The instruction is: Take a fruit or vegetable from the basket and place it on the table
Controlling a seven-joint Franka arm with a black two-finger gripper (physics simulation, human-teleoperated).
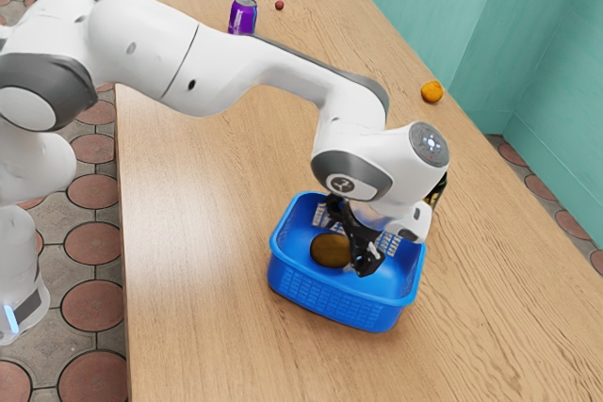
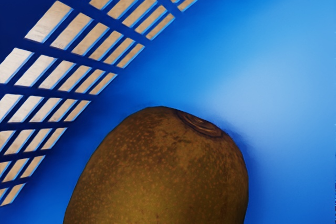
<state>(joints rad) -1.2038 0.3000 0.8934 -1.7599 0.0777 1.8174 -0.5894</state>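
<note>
My gripper (image 1: 343,240) reaches down inside the blue basket (image 1: 344,305), its black fingers spread apart and open. Beside and partly below them lies a brown, oval kiwi-like fruit (image 1: 330,250) on the basket floor. In the wrist view the same brown fruit (image 2: 163,174) looms large at the lower edge, its stem end showing, close under my hand. The blue slatted basket wall (image 2: 100,19) rises near it. Whether either finger touches the fruit is not clear.
A dark bottle-like object (image 1: 437,191) stands behind the basket, partly hidden by my hand. Farther off on the wooden table (image 1: 207,233) are an orange (image 1: 431,91), a purple can (image 1: 242,16) and a small red fruit (image 1: 280,6).
</note>
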